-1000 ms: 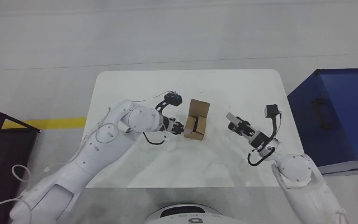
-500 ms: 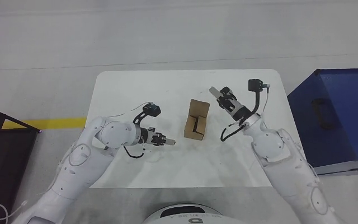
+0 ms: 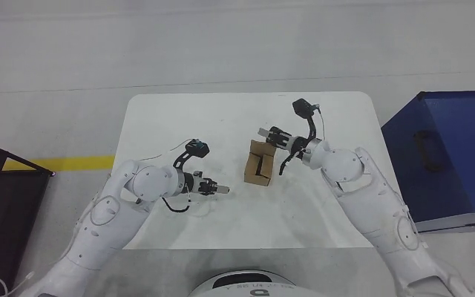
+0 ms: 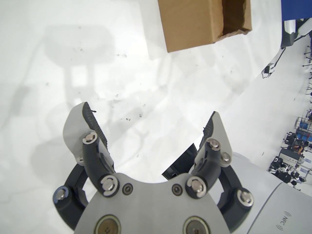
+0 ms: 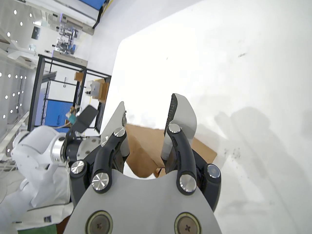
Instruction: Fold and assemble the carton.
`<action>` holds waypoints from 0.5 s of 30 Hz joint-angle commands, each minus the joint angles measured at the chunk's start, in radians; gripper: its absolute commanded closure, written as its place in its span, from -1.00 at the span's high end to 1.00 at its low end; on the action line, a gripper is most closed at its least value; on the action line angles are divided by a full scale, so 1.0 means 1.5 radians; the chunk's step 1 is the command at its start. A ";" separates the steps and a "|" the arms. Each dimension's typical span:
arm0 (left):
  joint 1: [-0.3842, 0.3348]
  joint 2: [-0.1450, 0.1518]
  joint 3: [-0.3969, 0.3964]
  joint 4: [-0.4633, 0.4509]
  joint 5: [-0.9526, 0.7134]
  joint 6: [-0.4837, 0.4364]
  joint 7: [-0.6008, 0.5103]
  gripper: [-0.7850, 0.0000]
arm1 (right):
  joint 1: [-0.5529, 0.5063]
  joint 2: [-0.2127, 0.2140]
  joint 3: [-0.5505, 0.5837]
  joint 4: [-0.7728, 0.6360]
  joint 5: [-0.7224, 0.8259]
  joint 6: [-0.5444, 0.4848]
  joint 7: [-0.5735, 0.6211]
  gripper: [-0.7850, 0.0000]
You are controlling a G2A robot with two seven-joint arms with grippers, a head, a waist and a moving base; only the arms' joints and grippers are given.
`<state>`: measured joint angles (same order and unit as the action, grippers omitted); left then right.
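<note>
Since the carton [image 3: 260, 162] is thin brown board, I judge it light, stiff across each panel, weak along its creases, and easily crushed by a hard pinch. On the smooth bench [image 3: 185, 122] it will probably slide under any sideways push. It stands near the middle of the bench, its upper side open, with flaps partly turned in. I would take a flap by its free edge, close to the crease. I would brace the opposite wall with the other arm so that the body neither skates nor racks out of square.

Left jaws: spread wide, holding nothing, low over bare bench, aimed toward the carton and apart from it.

Right jaws: partly open, at the carton's far edge on the right arm's side. Board shows beneath and between the fingers. Nothing looks clamped, though I cannot tell whether a pad touches a flap.

Top view: gives the layout, with one arm on each side of the carton, and the outline of the flaps from above.

Left wrist view: adds what the top view flattens, namely the plain side wall, the dark cavity beside it and the rough cut edge of the board.

Right wrist view: shows the gap of the right jaws set directly over the board, with the left arm [image 5: 39, 144] beyond. The carton's full shape is masked there by the fingers.
</note>
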<state>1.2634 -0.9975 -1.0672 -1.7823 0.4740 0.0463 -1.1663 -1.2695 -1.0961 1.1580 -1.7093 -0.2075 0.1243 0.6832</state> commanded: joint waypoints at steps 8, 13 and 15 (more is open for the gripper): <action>0.018 0.009 -0.032 -0.003 -0.003 -0.010 0.000 1.00 | -0.062 0.022 -0.003 -0.089 -0.152 0.033 0.146 0.29; 0.024 0.011 -0.036 -0.009 -0.004 -0.010 0.003 1.00 | -0.069 0.024 -0.010 -0.106 -0.194 0.054 0.157 0.46; 0.026 0.011 -0.037 -0.012 -0.003 -0.009 0.004 1.00 | -0.069 0.025 -0.005 -0.107 -0.202 0.059 0.149 0.55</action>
<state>1.3007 -0.9811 -1.1221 -1.7979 0.4680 0.0320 -1.1607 -1.3731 -1.0593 1.1463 -1.8691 -0.5075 0.2103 0.9135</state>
